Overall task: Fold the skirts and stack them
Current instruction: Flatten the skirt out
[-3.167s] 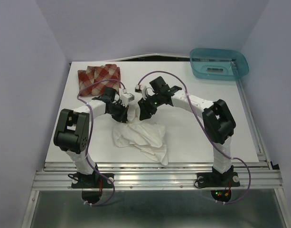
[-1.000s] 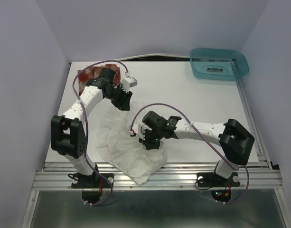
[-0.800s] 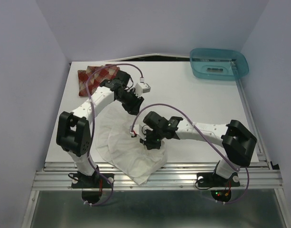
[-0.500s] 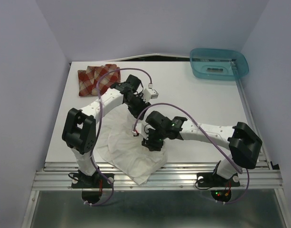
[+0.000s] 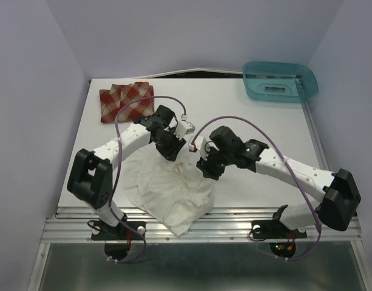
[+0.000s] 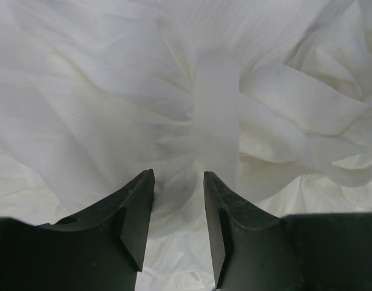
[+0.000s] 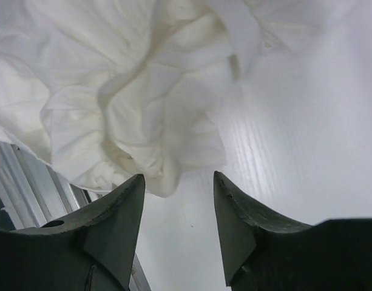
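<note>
Robot lab cell, not a home: bare white table point(image 5: 258, 127) boxed in by plain lavender walls point(image 5: 34, 91). Extruded aluminium rail point(image 5: 198, 227) across the bottom of the frame with arm bases point(image 5: 277, 230) bolted on. Loose purple cables point(image 5: 231, 119). Teal basket point(image 5: 277, 96) upper right.

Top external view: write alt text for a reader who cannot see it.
A crumpled white skirt lies spread at the near edge of the table, with the left gripper and right gripper both raised above it. A folded red plaid skirt sits at the far left corner, a teal basket at the far right.
</note>
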